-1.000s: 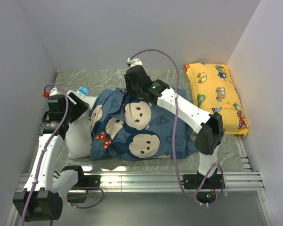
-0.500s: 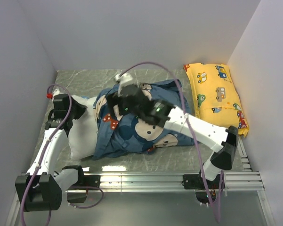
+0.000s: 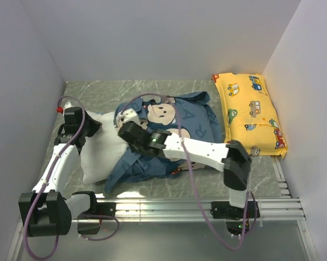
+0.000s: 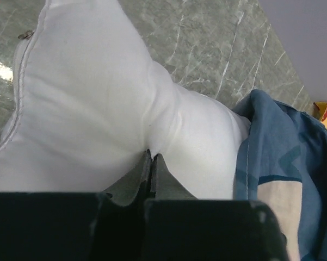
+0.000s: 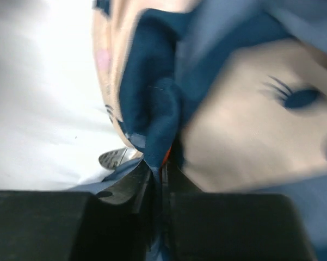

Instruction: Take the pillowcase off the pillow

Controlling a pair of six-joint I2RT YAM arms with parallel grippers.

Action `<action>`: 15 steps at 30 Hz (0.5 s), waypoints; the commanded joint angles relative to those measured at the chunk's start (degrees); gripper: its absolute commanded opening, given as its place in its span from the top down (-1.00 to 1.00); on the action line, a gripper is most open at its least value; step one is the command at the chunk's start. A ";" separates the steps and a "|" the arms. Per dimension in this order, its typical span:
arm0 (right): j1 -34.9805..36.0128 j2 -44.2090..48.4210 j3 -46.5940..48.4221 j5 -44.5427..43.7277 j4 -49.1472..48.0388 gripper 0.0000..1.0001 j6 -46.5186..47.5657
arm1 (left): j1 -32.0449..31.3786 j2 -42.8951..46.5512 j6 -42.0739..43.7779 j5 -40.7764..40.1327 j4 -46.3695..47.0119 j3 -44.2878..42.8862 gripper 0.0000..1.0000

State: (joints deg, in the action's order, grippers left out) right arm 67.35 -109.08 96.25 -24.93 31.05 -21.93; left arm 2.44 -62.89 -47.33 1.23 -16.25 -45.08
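The white pillow (image 3: 100, 155) lies at the left with its left half bare. The dusty-blue pillowcase (image 3: 179, 122), printed with cartoon faces and letters, covers its right half and is bunched at the middle. My left gripper (image 3: 94, 126) is at the pillow's far left corner; in the left wrist view the left gripper (image 4: 152, 156) is shut, pinching a fold of the pillow (image 4: 87, 92), with the pillowcase (image 4: 283, 157) off to its right. My right gripper (image 3: 126, 120) is at the pillowcase's open edge; in the right wrist view the right gripper (image 5: 162, 163) is shut on a fold of the pillowcase (image 5: 158, 109), beside the pillow (image 5: 38, 109).
A yellow car-print pillow (image 3: 251, 111) lies along the right wall. Grey walls close in the marble table (image 3: 98, 92) on the left, back and right. An aluminium rail (image 3: 163, 207) runs along the near edge.
My right arm swung from the pillowcase's far side to its open edge and shut on the fabric. My left gripper shut on the pillow. More white pillow shows now.
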 commanded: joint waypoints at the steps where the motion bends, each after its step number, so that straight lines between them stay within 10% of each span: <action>1: -4.41 12.45 -6.84 -6.71 0.25 0.87 -1.35 | 0.37 -1.88 2.42 -0.44 -1.59 -1.94 0.99; 8: -19.17 29.78 -30.37 -3.73 -6.69 1.00 -3.73 | 7.84 -3.81 5.49 2.98 -2.65 -6.59 0.99; 15: -23.06 28.06 -35.78 4.43 -10.39 1.00 -4.08 | 10.05 -7.59 8.66 8.86 -3.26 -14.06 0.99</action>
State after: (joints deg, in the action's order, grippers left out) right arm 45.28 -78.89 62.22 -20.84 18.92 -26.81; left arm 10.22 -69.45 -42.92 10.85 -21.26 -54.04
